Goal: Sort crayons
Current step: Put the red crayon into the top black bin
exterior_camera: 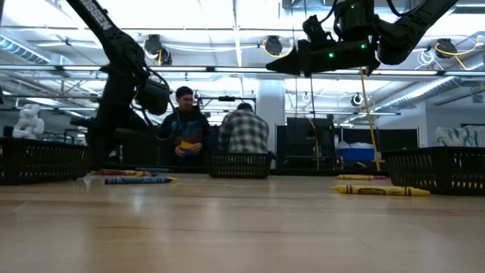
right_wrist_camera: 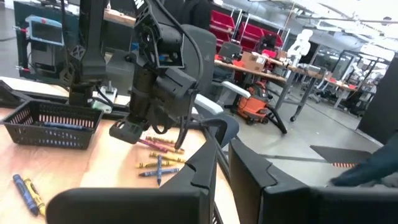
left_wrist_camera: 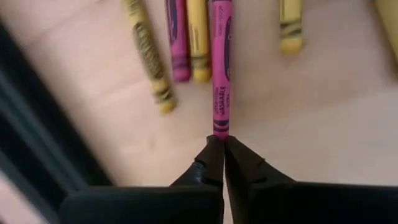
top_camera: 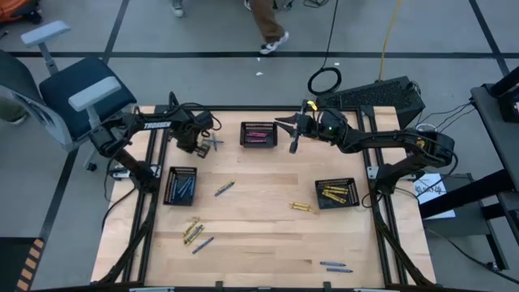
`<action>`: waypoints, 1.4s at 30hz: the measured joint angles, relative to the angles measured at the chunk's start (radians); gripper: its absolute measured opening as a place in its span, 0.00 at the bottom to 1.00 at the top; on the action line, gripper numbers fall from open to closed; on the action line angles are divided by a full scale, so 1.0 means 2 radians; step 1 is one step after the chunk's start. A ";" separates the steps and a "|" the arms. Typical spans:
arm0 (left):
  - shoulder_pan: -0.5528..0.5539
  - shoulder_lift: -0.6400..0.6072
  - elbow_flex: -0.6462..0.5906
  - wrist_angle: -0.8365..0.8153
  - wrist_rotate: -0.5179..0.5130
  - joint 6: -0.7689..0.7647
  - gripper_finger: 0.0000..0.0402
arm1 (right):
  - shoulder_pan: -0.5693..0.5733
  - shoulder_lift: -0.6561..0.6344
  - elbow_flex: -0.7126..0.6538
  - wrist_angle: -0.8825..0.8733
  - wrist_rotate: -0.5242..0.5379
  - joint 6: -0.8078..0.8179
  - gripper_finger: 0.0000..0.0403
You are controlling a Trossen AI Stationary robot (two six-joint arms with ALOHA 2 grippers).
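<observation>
Overhead, table-level, two wrist close-ups — shared tabletop [top_camera: 259, 219]

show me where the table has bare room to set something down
Bare wood: the stretch between the blue basket and the yellow basket, and the near middle strip. Crowded: the far left corner, where the left gripper meets the crayons.

Premises: a robotics lab or workshop. Wooden test table [top_camera: 259, 235] on a black metal frame, grey floor marked with dark tape lines. An office chair [top_camera: 77, 97] stands beside it. Ceiling strip lights, red storage bins [right_wrist_camera: 249, 34], cluttered workbenches and two people [exterior_camera: 216, 133] beyond the table.
</observation>
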State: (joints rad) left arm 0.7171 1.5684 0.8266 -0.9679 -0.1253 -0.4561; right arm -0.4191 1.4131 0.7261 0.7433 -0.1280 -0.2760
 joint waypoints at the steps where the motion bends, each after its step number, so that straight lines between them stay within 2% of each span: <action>1: -0.003 -0.008 0.000 -0.013 -0.002 0.000 0.00 | 0.000 -0.004 0.000 -0.004 0.000 -0.001 0.07; 11: -0.036 -0.124 0.012 -0.046 0.008 0.063 0.00 | -0.013 -0.070 0.000 -0.165 0.000 -0.028 0.07; 16: -0.046 -0.151 0.033 -0.041 0.009 0.037 0.00 | -0.020 -0.079 0.000 -0.191 0.000 -0.029 0.07; 23: -0.046 -0.137 0.024 -0.017 0.011 0.010 0.03 | -0.020 -0.079 0.000 -0.191 -0.002 -0.029 0.07; 33: -0.045 -0.087 0.016 0.024 0.015 -0.005 0.33 | -0.020 -0.079 0.000 -0.191 -0.002 -0.029 0.07; 42: -0.045 -0.027 0.016 0.026 0.008 -0.018 0.36 | -0.020 -0.079 0.000 -0.191 -0.002 -0.024 0.07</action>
State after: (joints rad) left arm 0.6266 1.5150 0.8581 -0.9151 -0.1097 -0.4924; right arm -0.4587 1.2552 0.7265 0.3619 -0.1314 -0.3248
